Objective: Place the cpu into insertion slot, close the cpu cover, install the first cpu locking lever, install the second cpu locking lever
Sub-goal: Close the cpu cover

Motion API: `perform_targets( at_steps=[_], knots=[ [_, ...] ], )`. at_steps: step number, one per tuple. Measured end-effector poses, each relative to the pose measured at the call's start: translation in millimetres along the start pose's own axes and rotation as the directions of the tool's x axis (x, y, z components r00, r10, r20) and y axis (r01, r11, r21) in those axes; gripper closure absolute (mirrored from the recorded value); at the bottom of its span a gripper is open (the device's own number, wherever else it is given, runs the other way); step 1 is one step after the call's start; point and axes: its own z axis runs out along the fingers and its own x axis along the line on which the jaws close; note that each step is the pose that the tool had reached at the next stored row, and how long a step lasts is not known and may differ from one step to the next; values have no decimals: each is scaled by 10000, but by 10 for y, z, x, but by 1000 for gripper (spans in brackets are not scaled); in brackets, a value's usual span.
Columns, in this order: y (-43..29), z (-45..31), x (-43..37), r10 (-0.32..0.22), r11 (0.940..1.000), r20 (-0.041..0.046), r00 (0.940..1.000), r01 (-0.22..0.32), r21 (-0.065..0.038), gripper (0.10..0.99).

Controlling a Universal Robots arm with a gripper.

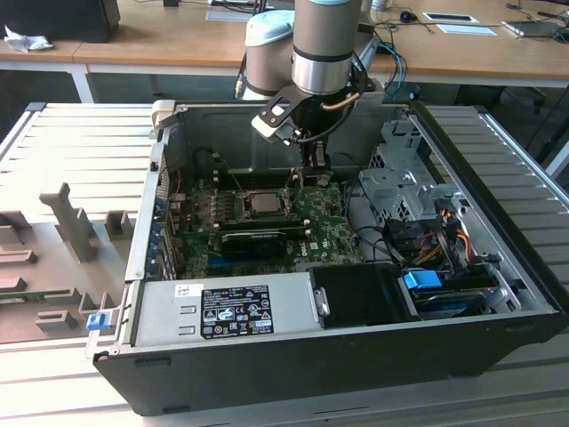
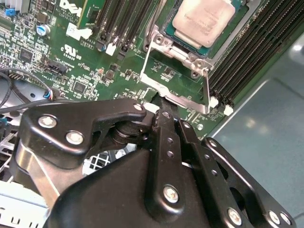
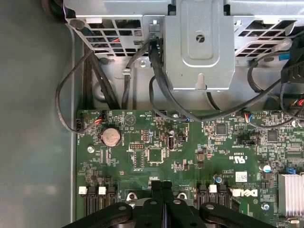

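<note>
The cpu point(image 2: 203, 21) lay flat in the insertion slot point(image 2: 160, 42) with its silver top facing up. In the exterior view it sat near the middle of the motherboard point(image 1: 324, 233), so we judged the first step as done.

The cpu cover point(image 2: 185, 101) was open, swung off the chip toward the gripper's side. Through its window we saw only green board. How steeply it stood we could not tell.

The gripper point(image 2: 159, 105) had its two fingers pressed together with nothing between them. Its tip was at the free edge of the cover, touching it or just beside it. The step in hand was therefore, in our judgement, the closing of the cover. We thought this step called for a gentle push that turns the frame on its hinge over the chip. The push should not scrape the metal top, nor catch the black memory slots point(image 2: 251, 52) just beside the socket.

The motherboard lay inside an open black computer case point(image 1: 356, 365). The power supply point(image 1: 222, 307) was on the near side and a metal drive cage point(image 1: 400, 178) on the exterior view's right. The case rested on a grey ribbed table point(image 1: 80, 142), and wooden desks point(image 1: 160, 49) stood far behind it.
</note>
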Motion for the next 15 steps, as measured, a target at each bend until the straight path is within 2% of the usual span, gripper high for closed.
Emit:
perform_targets(
  at_steps=[5,15],
  knots=[
    [-53,-12,1,1,10000,-3,10000,-1,-1,980],
    [-233,-19,1,0,10000,0,10000,0,0,980]
  ],
)
